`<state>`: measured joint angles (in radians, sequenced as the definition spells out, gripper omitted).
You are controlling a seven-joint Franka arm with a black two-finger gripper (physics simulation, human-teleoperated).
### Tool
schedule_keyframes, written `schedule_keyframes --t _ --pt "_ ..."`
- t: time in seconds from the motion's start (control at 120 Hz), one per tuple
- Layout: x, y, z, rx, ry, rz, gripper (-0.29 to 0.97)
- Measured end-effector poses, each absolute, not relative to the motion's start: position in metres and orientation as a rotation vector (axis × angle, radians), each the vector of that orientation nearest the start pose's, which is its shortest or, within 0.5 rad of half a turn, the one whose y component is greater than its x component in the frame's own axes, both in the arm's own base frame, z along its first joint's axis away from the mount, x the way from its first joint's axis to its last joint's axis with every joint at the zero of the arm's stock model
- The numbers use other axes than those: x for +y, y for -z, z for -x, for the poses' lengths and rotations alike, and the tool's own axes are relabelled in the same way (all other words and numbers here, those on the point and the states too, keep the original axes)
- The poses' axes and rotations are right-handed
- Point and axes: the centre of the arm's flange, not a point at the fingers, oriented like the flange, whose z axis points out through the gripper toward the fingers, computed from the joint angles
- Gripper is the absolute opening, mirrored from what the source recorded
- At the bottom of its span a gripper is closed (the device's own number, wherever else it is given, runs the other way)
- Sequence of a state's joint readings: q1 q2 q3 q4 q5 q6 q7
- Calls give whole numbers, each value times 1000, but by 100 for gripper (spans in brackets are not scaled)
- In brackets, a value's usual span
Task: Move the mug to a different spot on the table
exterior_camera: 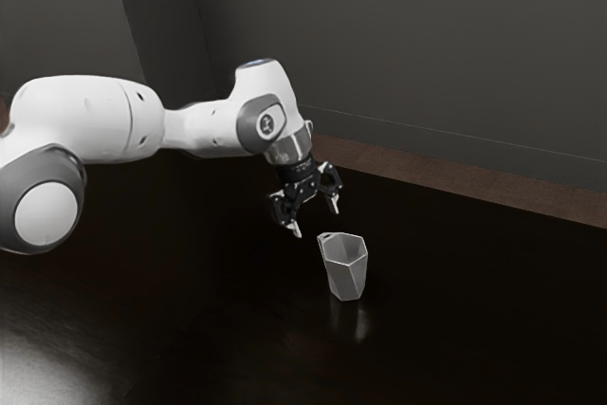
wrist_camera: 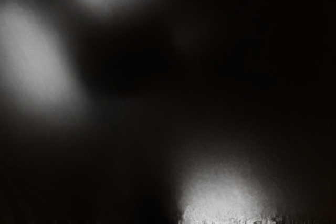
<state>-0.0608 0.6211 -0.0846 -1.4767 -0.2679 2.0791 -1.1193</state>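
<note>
The grey faceted mug (exterior_camera: 342, 267) stands upright on the dark glossy worktop (exterior_camera: 455, 329). The white arm (exterior_camera: 114, 120) reaches in from the exterior view's left. Its black two-finger hand (exterior_camera: 315, 219) hangs just above the mug's rim, slightly toward that left, not touching it. The fingers are spread wide, holding nothing.

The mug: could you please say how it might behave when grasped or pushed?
The mug looks rigid; its faceted walls probably grip well. It narrows toward its base, so a high push might tip it. On the glossy table it may slide.
</note>
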Motion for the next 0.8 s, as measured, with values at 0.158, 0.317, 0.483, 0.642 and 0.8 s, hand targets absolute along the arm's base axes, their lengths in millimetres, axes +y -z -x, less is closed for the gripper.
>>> schedule_keyframes --t 0.158,0.317,0.483,0.642,0.8 --pt "-113 -311 -705 -1831 -292 2812 66" --pt "-120 -297 -695 -1885 -324 2771 65" --pt "-122 -293 -688 -1956 -325 2744 65" --pt "-127 -291 -686 -1987 -315 2732 65" --pt "-133 -285 -679 -2015 -316 2715 65"
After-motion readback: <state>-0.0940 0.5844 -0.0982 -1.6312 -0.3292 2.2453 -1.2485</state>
